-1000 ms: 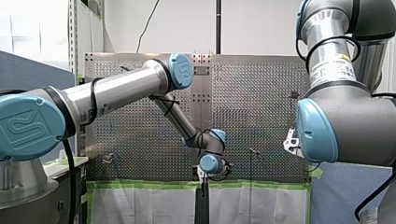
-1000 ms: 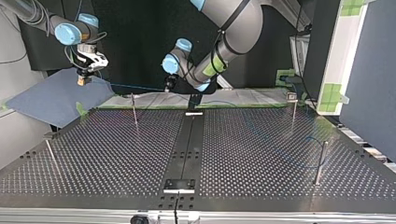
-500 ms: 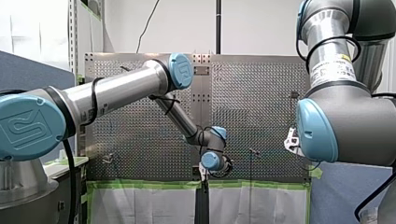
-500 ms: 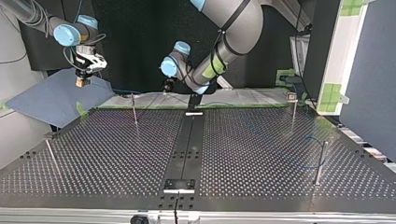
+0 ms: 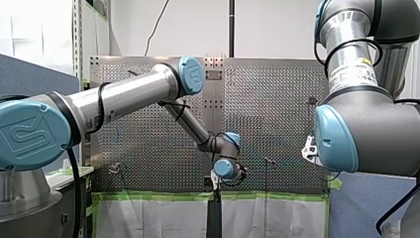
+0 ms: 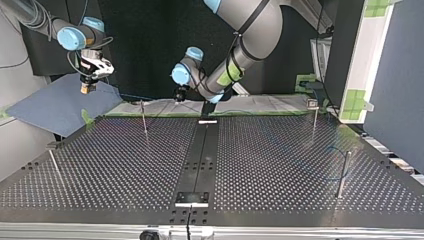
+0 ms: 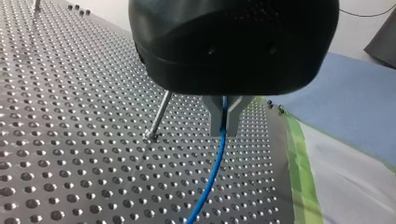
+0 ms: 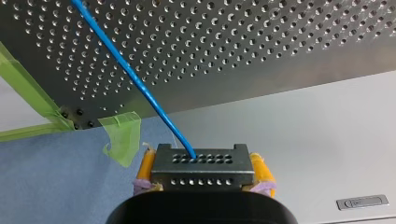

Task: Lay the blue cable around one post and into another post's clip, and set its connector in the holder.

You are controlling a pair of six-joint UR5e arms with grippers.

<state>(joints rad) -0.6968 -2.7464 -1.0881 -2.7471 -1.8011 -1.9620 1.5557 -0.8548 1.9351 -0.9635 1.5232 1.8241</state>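
Top view first. Over the last second my left gripper (image 6: 178, 96) has risen a bit and crept along the bench's (image 6: 125, 165) far edge toward the nearest post (image 6: 144, 117). My right gripper (image 6: 87, 90) has barely budged, out past the far corner over the mat (image 6: 50, 107). The cable (image 6: 131, 95) runs thin and fairly straight between the two, passing the post's top. I can't tell which side of the post it's on. My guess is the left arm is raising the line for the wrap, so that step isn't done yet. A faint blue loop lies by the side post (image 6: 343, 175), and nothing is in a clip that I can see.

Front view: same small rise of the left wrist, otherwise nothing new. The right arm's bulk hides most of that side.

Left wrist: fingers pinched together on the cable, which hangs down toward the bench. The post stands tilted just beside them, so that's the thing to avoid bumping. Green tape (image 7: 299, 158) lines the bench edge.

Right wrist: the yellow pads (image 8: 147, 163) are clamped on a grey holed block that the cable enters, which I take for the connector (image 8: 210, 175). So it's nowhere near a holder yet.
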